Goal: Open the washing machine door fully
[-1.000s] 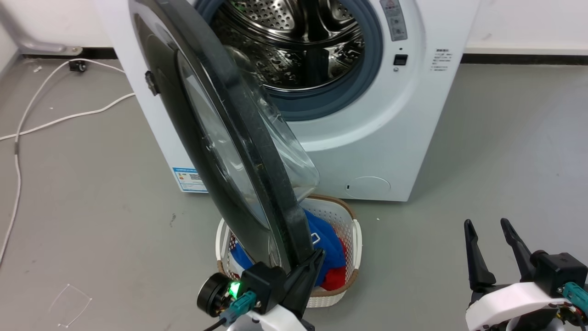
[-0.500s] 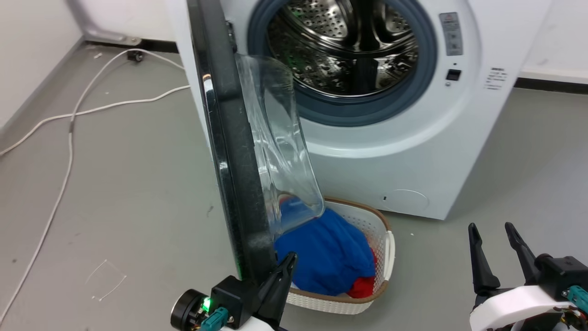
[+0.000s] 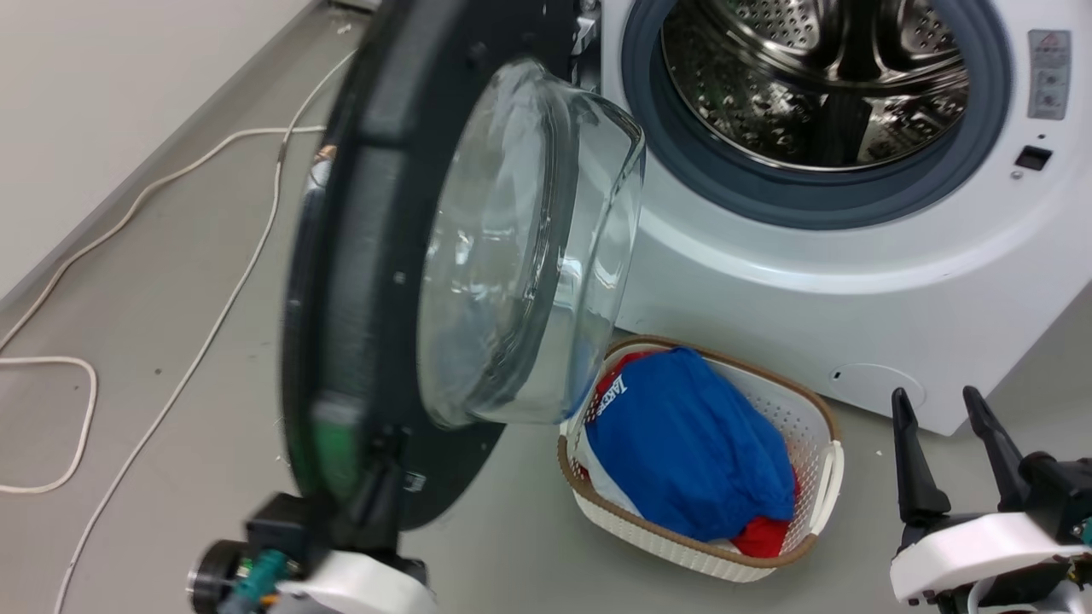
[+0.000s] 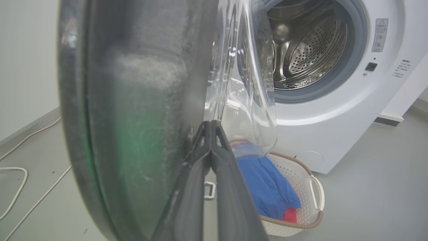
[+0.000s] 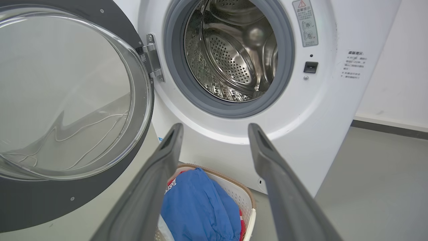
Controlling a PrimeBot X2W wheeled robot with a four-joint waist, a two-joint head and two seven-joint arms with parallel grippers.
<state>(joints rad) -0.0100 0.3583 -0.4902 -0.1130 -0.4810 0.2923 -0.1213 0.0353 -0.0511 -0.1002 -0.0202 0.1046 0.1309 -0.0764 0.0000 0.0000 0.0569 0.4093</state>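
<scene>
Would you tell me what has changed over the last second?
The large round glossy black washing machine door has swung further open, away from the drum mouth of the white washing machine, with the shut left hand pressed against its lower part. The head camera turned too. The open right hand stayed idle, and the white woven laundry basket stayed before the machine.

Drum mouth point(image 3: 819, 77) unblocked, laundry basket point(image 3: 682, 550) on floor beneath, washing machine door point(image 3: 367, 256) jutting out left
</scene>
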